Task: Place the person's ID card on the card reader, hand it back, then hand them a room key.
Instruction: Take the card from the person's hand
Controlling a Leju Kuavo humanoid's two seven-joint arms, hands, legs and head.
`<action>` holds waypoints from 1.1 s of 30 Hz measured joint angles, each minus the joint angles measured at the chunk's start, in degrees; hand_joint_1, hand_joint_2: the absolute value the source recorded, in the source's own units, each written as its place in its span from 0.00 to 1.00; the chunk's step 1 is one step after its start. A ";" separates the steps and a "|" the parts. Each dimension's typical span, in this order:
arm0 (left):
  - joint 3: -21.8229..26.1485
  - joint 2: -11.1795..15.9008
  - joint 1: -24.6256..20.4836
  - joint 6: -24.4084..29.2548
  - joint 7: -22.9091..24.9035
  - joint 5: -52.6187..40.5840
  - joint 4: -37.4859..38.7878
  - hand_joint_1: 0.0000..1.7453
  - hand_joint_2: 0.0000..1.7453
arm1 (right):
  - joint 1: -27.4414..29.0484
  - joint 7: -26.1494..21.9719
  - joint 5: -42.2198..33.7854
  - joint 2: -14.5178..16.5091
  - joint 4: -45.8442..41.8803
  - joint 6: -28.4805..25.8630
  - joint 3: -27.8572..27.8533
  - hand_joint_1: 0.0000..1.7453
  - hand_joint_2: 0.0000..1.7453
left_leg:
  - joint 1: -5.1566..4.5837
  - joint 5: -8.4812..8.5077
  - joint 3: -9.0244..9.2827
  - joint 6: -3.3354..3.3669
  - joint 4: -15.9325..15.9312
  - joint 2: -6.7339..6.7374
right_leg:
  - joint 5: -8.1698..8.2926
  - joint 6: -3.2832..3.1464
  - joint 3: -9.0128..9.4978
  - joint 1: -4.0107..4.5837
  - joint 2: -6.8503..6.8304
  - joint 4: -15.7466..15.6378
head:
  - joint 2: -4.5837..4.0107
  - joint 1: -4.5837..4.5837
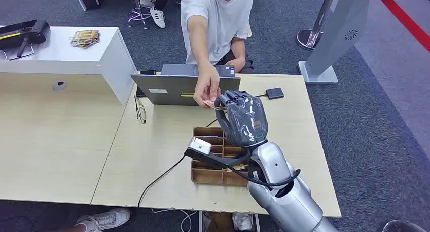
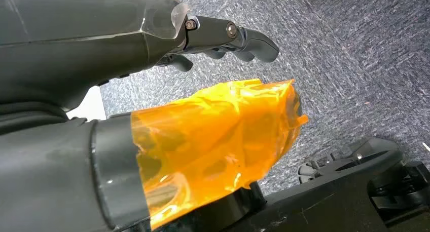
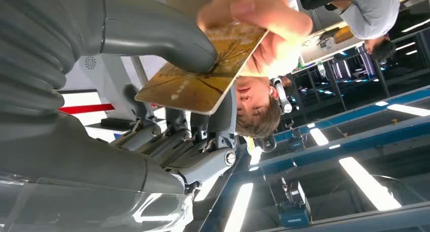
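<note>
Right robot hand [image 1: 244, 118] raised over the bench [image 1: 152, 141], near the laptop [image 1: 177, 87]. It pinches a gold card [image 3: 203, 70] between thumb [image 3: 162, 34] and fingers; the person's hand [image 1: 207, 87] grips the same card at its other end. In the head view the card [image 1: 209, 104] is a sliver between the two hands. Its wrist camera juts out over the cardboard tray [image 1: 208, 176]. Left robot hand [image 2: 213, 39] hangs over carpet, fingers loosely curled, holding nothing.
</note>
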 joint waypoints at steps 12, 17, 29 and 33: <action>0.02 0.00 0.00 0.06 0.00 0.27 0.00 0.00 0.00 | -0.02 -0.02 -0.52 0.00 -0.01 0.03 0.50 1.00 1.00 | 0.00 0.00 0.01 0.00 0.00 0.00 | 0.00 0.00 0.00 0.00 0.00 0.00 | 0.00 0.01; 0.04 0.00 0.01 0.12 -0.04 0.53 0.00 0.00 0.00 | 0.01 -0.31 -0.85 0.00 -0.42 -0.09 0.68 1.00 1.00 | 0.00 0.00 0.01 0.00 0.00 0.00 | 0.00 0.00 0.00 0.00 0.00 0.00 | 0.00 0.01; 0.13 0.02 0.15 1.23 -1.02 1.55 0.00 0.00 0.00 | 3.13 -5.66 -12.31 -0.10 -2.41 0.58 0.63 1.00 1.00 | 0.00 0.00 0.01 0.00 0.00 0.01 | 0.00 0.00 -0.01 0.00 0.01 -0.01 | 0.00 -0.01; 0.19 0.07 0.54 1.69 -1.69 1.91 0.00 0.00 0.00 | 4.78 -8.50 -18.37 -0.20 -3.13 2.13 0.26 1.00 1.00 | 0.00 0.00 0.01 0.00 0.00 0.01 | 0.00 0.00 -0.01 0.00 0.01 -0.01 | 0.00 0.00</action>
